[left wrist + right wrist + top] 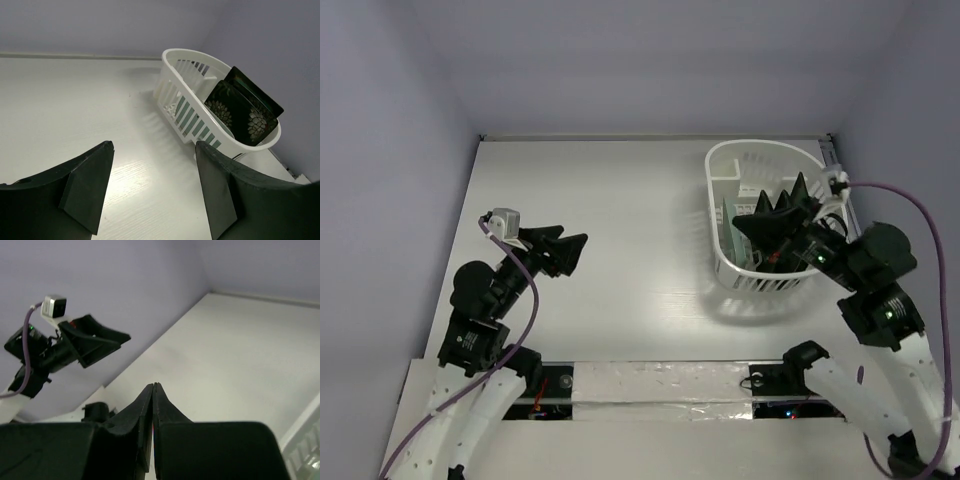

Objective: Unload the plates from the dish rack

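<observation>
The white dish rack [765, 282] stands at the right of the table, its slotted wall [172, 95] also in the left wrist view. Four plates stand on edge inside it. They are a black flowered plate [240, 112], two dark plates [257, 95] behind it, and a mint-green plate [187, 114] showing through the slots. From above, only a strip of the green plate [729, 238] shows. My right gripper [740, 224] hovers over the rack, covering the plates, its jaws shut [153, 385] on nothing. My left gripper [572, 237] hangs open and empty [154, 145] over bare table, well left of the rack.
The rack sits close to the right wall and near the back wall. A silver taped strip [660, 380] runs along the table's near edge between the arm bases. A purple cable [910, 205] loops from the right wrist beside the rack.
</observation>
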